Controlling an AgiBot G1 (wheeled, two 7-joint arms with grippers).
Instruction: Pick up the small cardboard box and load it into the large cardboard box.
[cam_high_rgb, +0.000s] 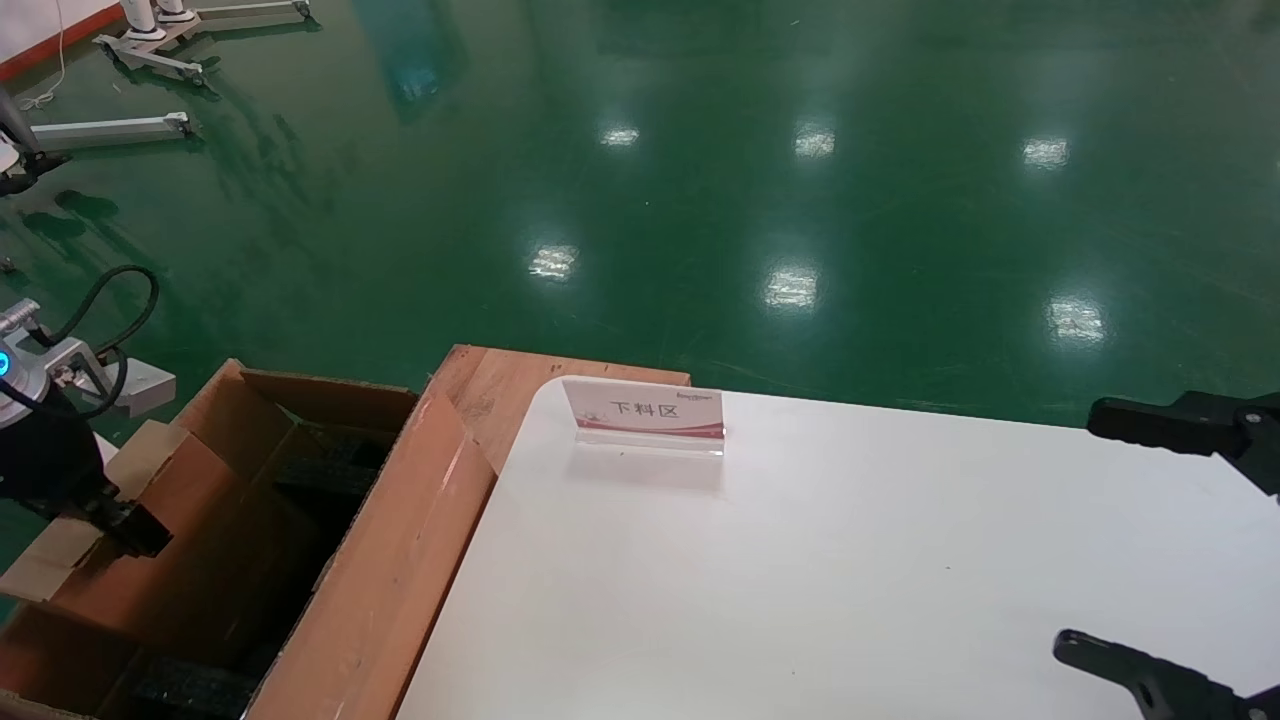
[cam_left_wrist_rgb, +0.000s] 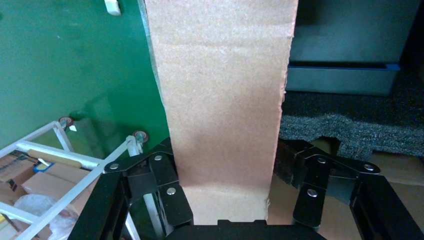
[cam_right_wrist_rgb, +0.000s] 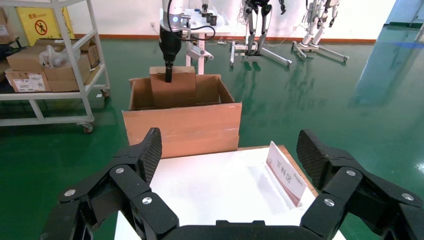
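Cardboard is filling the middle of my left wrist view: my left jaws (cam_left_wrist_rgb: 222, 200) are clamping the small box (cam_left_wrist_rgb: 222, 100), its long axis running straight out from between the fingers (cam_left_wrist_rgb: 160, 175). In the right wrist view, at the upper middle of the frame, the small box (cam_right_wrist_rgb: 172, 87) is hanging inside the mouth of the large box (cam_right_wrist_rgb: 185, 127), its lower part already below the rim while its top is showing above the near wall. So the drop is straight down from where I am holding, and my left arm is the only one near; judging by that, the load is almost done and what is left is lowering and letting go.

In the head view, my left jaws (cam_high_rgb: 130, 530) are sitting at the lower left over the large box (cam_high_rgb: 380, 560), beside the white tabletop (cam_high_rgb: 850, 560) with its small sign (cam_high_rgb: 645, 410). My right jaws (cam_right_wrist_rgb: 227, 170) are hanging wide open and empty over the tabletop, well apart from both boxes.

Black foam (cam_left_wrist_rgb: 345, 125) is lying inside, but I cannot tell whether the small box is touching it; its lower end is hidden by the walls.
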